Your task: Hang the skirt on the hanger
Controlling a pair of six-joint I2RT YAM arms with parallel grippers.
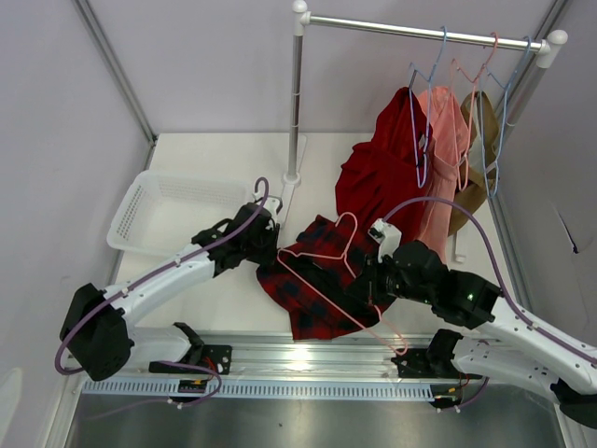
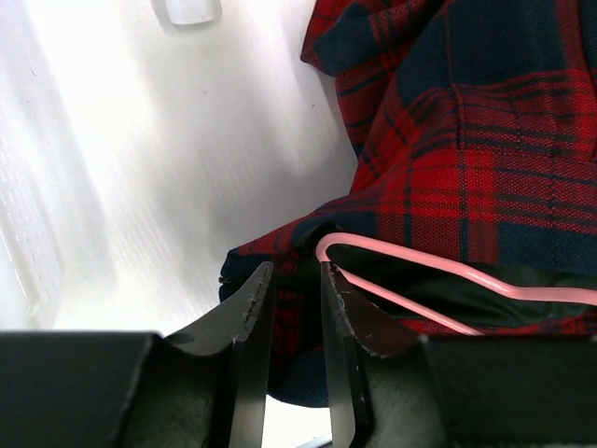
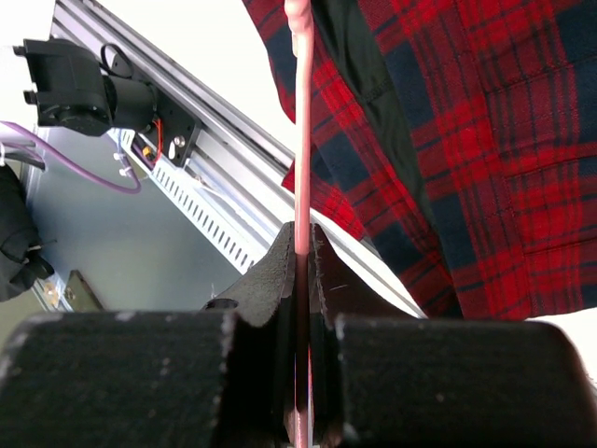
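Two arms meet at the skirt in the overhead view. It lies crumpled on the table between them with the hanger across it, the left gripper at its left edge and the right gripper at its right. You can't read either pincer from up there.

Your left wrist camera settles one: the jaws stand slightly apart and grip nothing, with the plaid hem and a bend of pink wire just beyond their tips.

Your right wrist camera settles the other: the jaws are clamped on the hanger's wire, with the skirt to its right.
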